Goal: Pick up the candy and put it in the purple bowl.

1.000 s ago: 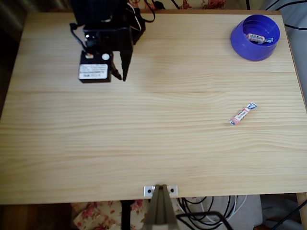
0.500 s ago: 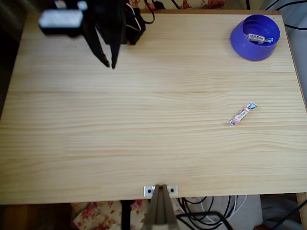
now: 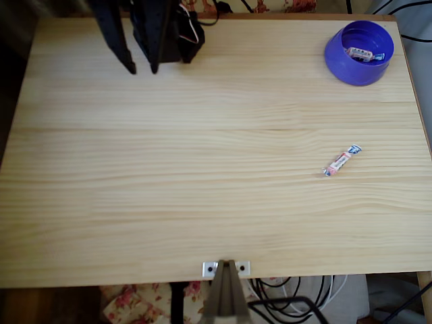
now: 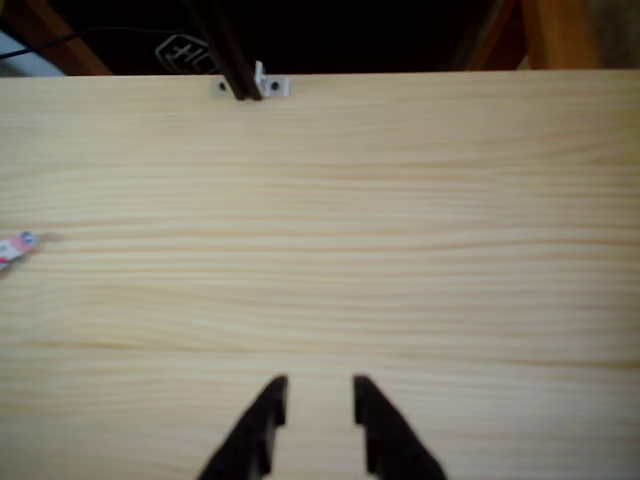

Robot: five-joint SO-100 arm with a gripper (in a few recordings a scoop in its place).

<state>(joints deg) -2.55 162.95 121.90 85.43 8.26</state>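
**Candy lies far across the table from the open, empty gripper**

In the overhead view the gripper (image 3: 142, 67) hangs at the top left part of the table (image 3: 202, 202), close to the far edge where the arm is mounted. Its two dark fingers stand apart with a clear gap between them, and nothing is held in this gap. The wrist view shows the same: the two fingertips (image 4: 268, 398) are separated and only bare wood is seen between them.

The loose candy (image 3: 341, 160) lies on the right half of the table in the overhead view, well apart from the gripper, downward and to the right of it. Its long axis is diagonal, with the upper end pointing to the right. In the wrist view the candy (image 4: 14, 247) appears at the left edge of the picture, so the gripper is not aimed at it.

The purple bowl (image 3: 341, 64) stands in the top right corner, near two table edges, and it already has wrapped candies inside. The candy on the table is below the bowl and well apart from it.

The wood between gripper and candy is free, so I judge the reach has open room. The jaws probably need turning to close across the thin side of the wrapper. The right table edge is near the candy, so a push could move it toward this edge.
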